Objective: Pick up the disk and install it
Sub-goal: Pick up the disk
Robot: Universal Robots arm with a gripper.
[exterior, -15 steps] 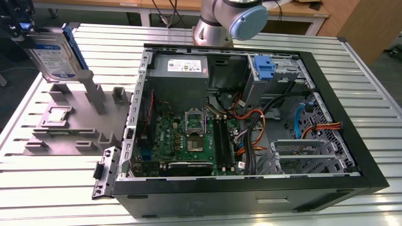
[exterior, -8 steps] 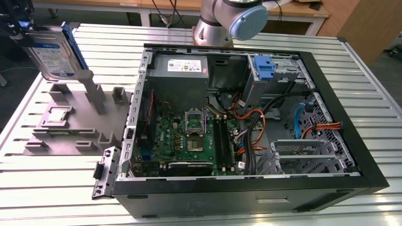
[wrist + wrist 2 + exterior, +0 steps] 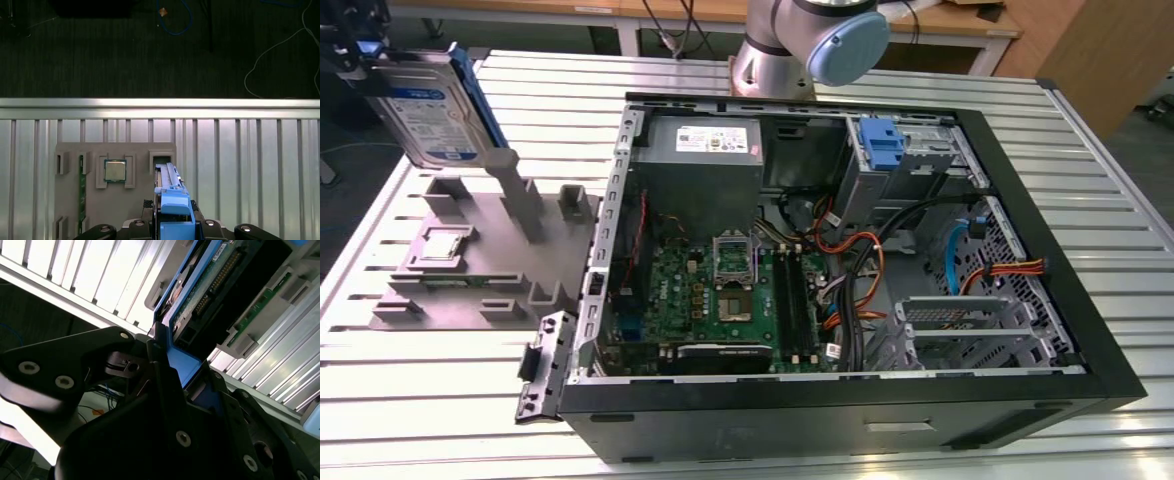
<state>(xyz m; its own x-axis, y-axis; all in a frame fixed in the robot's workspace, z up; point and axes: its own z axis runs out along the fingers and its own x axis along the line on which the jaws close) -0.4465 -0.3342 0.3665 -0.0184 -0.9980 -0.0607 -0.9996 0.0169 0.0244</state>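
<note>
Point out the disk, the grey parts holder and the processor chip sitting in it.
disk [image 3: 430, 118], exterior view, on its white label.
grey parts holder [image 3: 520, 200], exterior view, on one of its upright posts.
processor chip [image 3: 115, 171], first wrist view, on the middle of its metal lid.

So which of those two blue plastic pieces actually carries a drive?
The disk held up over the grey fixture; the blue bracket inside the computer case stands bare.
</note>
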